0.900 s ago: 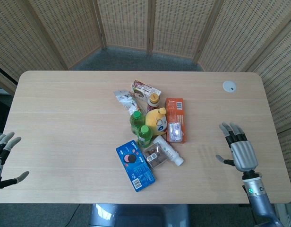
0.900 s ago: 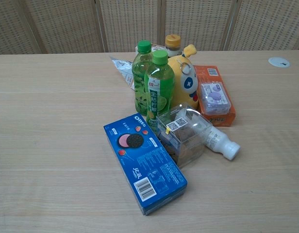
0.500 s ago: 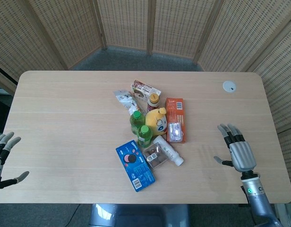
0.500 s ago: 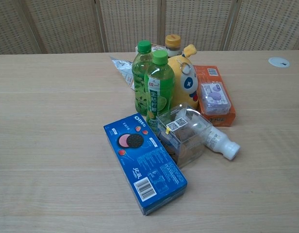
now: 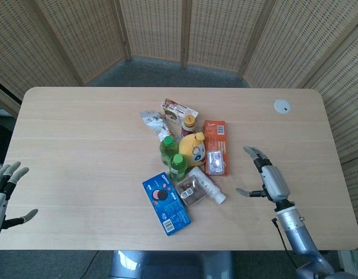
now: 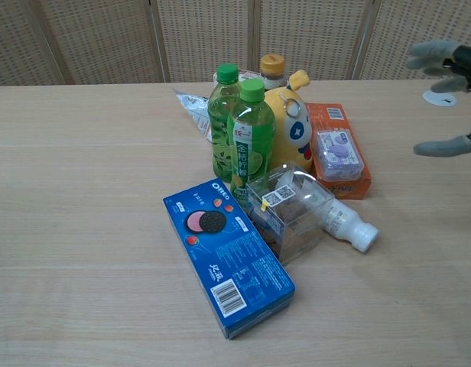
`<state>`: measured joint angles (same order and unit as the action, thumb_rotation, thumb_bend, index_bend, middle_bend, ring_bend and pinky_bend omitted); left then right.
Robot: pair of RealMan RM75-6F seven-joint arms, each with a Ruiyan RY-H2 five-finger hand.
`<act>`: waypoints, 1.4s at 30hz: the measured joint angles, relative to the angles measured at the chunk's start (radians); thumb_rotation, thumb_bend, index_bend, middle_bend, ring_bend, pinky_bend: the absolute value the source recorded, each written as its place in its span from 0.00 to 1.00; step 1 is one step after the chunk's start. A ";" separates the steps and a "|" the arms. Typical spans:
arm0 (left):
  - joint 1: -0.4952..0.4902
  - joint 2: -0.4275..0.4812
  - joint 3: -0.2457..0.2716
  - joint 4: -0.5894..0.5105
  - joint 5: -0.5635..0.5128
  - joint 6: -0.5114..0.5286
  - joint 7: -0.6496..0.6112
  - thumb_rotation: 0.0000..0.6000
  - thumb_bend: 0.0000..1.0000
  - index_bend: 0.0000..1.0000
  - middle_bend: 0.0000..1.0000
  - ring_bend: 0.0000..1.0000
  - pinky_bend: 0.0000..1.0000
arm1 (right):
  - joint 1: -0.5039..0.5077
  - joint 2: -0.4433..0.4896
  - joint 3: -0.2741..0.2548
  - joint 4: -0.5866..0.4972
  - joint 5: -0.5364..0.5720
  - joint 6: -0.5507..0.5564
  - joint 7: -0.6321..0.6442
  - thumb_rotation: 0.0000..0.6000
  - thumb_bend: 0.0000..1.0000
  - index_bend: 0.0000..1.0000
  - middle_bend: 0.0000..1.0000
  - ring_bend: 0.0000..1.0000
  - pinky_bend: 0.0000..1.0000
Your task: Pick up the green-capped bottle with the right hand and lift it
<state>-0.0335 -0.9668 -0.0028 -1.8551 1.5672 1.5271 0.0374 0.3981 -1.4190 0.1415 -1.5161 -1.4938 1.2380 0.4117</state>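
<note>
Two green-capped bottles stand upright in the middle of the table, the nearer one (image 5: 178, 167) (image 6: 250, 140) just in front of the other (image 5: 167, 149) (image 6: 223, 122). My right hand (image 5: 266, 180) (image 6: 449, 99) hovers open to the right of the pile, fingers spread, well apart from both bottles. At the table's left front corner my left hand (image 5: 3, 195) is open with nothing in it; the chest view does not show it.
Around the bottles lie a blue Oreo box (image 5: 166, 204) (image 6: 228, 254), a clear plastic box (image 6: 289, 209), a white bottle on its side (image 6: 349, 226), a yellow plush toy (image 5: 193, 147), an orange box (image 5: 214, 147) and an orange-capped bottle (image 6: 272, 66). A white disc (image 5: 282, 106) sits far right.
My right hand has moved left toward the pile and turned side-on, and it has entered the chest view at the right edge. The left hand and the objects have not moved.
</note>
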 measured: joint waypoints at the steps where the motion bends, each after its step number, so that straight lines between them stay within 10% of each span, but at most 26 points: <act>1: 0.000 0.000 0.000 0.000 0.000 0.000 0.001 1.00 0.00 0.14 0.00 0.00 0.00 | 0.010 -0.001 0.005 -0.019 0.005 -0.013 0.004 1.00 0.00 0.00 0.00 0.00 0.00; 42: -0.008 -0.008 -0.004 0.008 -0.017 -0.012 0.007 1.00 0.00 0.15 0.00 0.00 0.00 | 0.251 -0.344 0.172 -0.020 0.242 -0.198 0.000 1.00 0.00 0.02 0.05 0.00 0.00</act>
<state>-0.0411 -0.9744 -0.0068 -1.8471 1.5504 1.5149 0.0448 0.6494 -1.7627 0.3137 -1.5361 -1.2522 1.0403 0.4121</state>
